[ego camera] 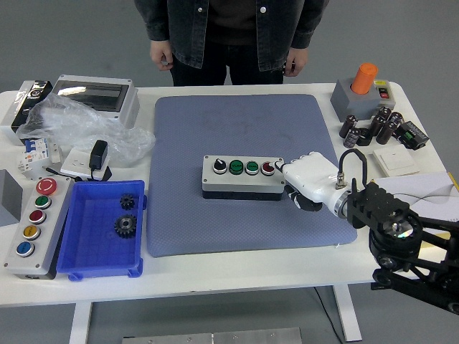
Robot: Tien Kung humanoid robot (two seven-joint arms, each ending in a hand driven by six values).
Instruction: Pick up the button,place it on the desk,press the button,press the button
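From my remote seat I see the right arm (401,244) coming in from the lower right over the white counter (237,269). Its white robot hand (310,180) is held above the blue-grey mat (244,215), one finger stretched left and the others curled in, holding nothing, the stretched finger's tip on the red button (268,168) at the right end of the button box (242,177). That grey box sits just left of the robot hand, near the mat's middle. Far to the hand's left are a blue tray (100,269) with two dark gears (125,226) and a grey control panel (34,228). Beyond the hand, to its right, stands an orange-topped switch (364,79). A person (229,36) stands across the counter, hands hanging.
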